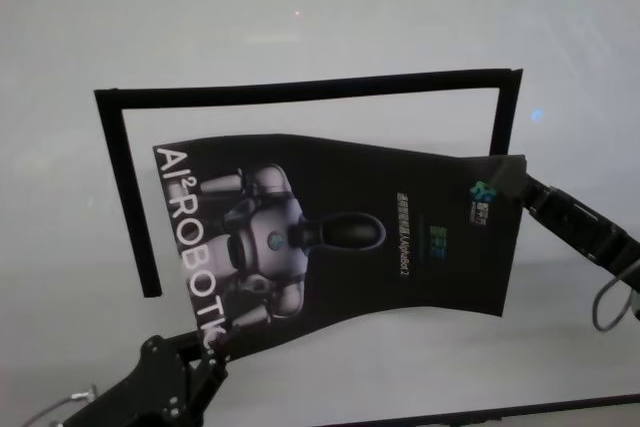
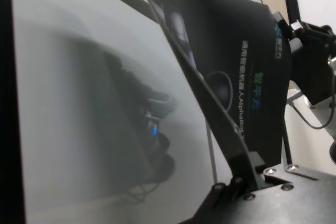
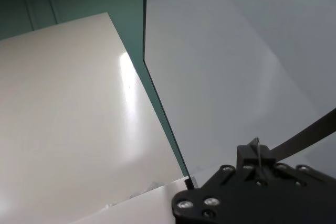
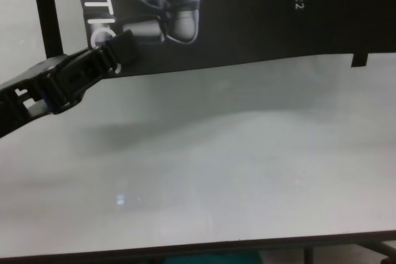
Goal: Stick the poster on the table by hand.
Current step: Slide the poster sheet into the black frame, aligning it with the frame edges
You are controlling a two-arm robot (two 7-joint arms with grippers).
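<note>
Both arms carry the poster [image 1: 330, 232] above the table [image 1: 300, 37], so the step in hand is the carry and alignment, not yet the pressing down. The sheet hangs in a wave: the left wrist view shows it standing well off the glossy top with its shadow below. The left gripper [image 1: 205, 347] is clamped on the poster's near corner by the big white letters, and the right gripper [image 1: 507, 179] is pinched on the opposite far corner beside the small logo.

A frame of black tape strips [image 1: 300, 90] lies on the table, running along the poster's far side and down past both ends. It seems to mark the target spot. The poster sits skewed against it, with the right corner overlapping the right-hand strip.

The next move probably calls for squaring the sheet to that frame, lowering one edge to touch first, and smoothing flat.

Legible writing: "AI² ROBOTIC" in large white letters along the left end, and "AlphaBot 2" in small text beside the printed grey robot. The Chinese characters and logo wording are too small to read.
</note>
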